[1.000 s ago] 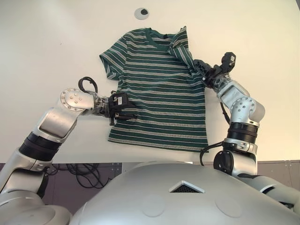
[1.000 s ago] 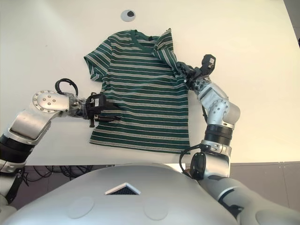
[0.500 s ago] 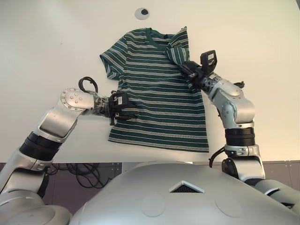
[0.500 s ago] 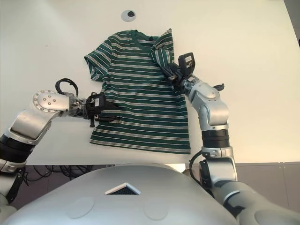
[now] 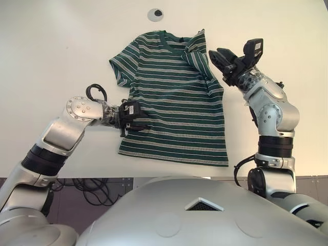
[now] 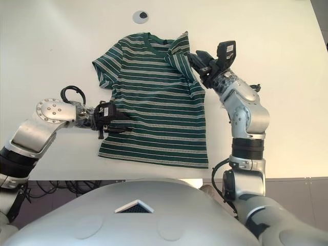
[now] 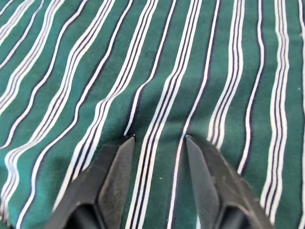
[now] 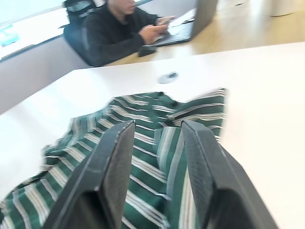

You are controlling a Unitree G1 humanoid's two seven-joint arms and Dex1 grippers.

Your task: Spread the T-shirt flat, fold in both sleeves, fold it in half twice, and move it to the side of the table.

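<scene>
T-shirt (image 5: pixel 174 113) lies flat on the counter (image 5: pixel 51 51), its right sleeve (image 5: pixel 197 48) folded in. The right gripper (image 5: pixel 220 57) hangs spread beside it; the left gripper (image 7: pixel 159 137), spread, rests on the body. The left sleeve (image 5: pixel 119 69) should fold inward without dragging the cloth.

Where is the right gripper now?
In the left eye view, the right gripper hovers open on the right, beside the folded-in sleeve of the T-shirt.
</scene>
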